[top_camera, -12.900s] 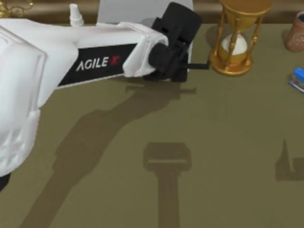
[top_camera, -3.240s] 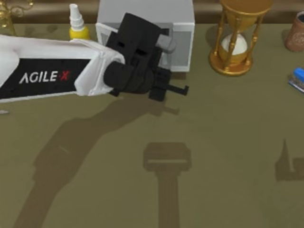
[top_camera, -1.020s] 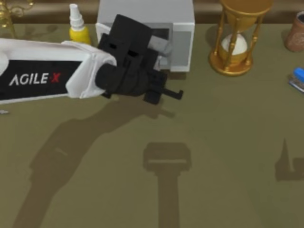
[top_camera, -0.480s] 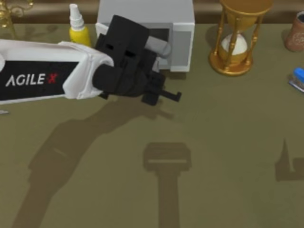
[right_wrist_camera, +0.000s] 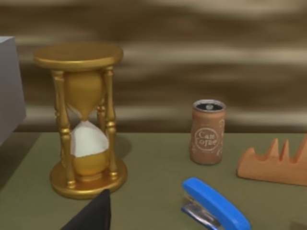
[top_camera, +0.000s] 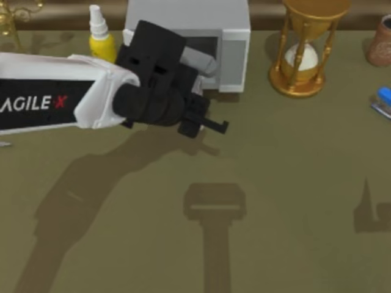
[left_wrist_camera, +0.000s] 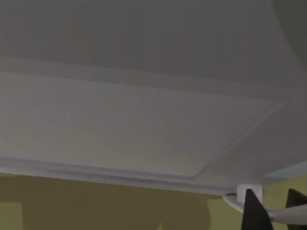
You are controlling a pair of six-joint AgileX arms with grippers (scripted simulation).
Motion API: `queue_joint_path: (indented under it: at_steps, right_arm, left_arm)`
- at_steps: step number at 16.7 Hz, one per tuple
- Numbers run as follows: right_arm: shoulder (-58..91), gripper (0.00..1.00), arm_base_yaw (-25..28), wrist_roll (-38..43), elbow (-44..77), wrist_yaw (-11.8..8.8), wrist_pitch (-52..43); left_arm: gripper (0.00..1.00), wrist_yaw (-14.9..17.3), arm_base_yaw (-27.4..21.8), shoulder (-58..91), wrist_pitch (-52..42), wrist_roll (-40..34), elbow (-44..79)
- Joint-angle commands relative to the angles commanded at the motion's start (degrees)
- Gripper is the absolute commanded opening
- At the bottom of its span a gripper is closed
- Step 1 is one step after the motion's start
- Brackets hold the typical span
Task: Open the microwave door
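Note:
The light-grey microwave (top_camera: 183, 15) stands at the back middle of the table. Its door (top_camera: 200, 60) is swung partly outward, and most of it is hidden under my left arm. In the left wrist view the door (left_wrist_camera: 144, 120) fills the picture. Its pale handle bar (left_wrist_camera: 288, 214) runs between my two dark fingertips. My left gripper (top_camera: 208, 121) (left_wrist_camera: 271, 211) is shut on that handle, just in front of the microwave. My right gripper (right_wrist_camera: 98, 215) is outside the top view, parked well away from the hourglass.
A yellow bottle (top_camera: 99, 33) stands left of the microwave. A golden hourglass (top_camera: 305, 52) stands to its right. At the right edge are a brown can (top_camera: 380, 41) and a blue stapler (top_camera: 383, 101). An orange spiked holder (right_wrist_camera: 273, 165) lies near the can.
My left arm has drawn back to the left and slightly toward the table's front, keeping hold of the handle. The door has swung a little farther out.

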Motion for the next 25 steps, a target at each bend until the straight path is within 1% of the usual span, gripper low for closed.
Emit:
queue_joint_path:
  at_steps: [21, 22, 25]
  right_arm:
    - [0.00, 1.00, 0.00, 0.00, 0.00, 0.00, 0.00]
    - [0.00, 1.00, 0.00, 0.00, 0.00, 0.00, 0.00]
    - [0.00, 1.00, 0.00, 0.00, 0.00, 0.00, 0.00]
  left_arm:
    - [0.00, 0.00, 0.00, 0.00, 0.00, 0.00, 0.00]
    - [0.00, 0.47, -0.48, 0.06, -0.04, -0.32, 0.13]
    - [0.00, 1.26, 0.09, -0.36, -0.07, 0.93, -0.68]
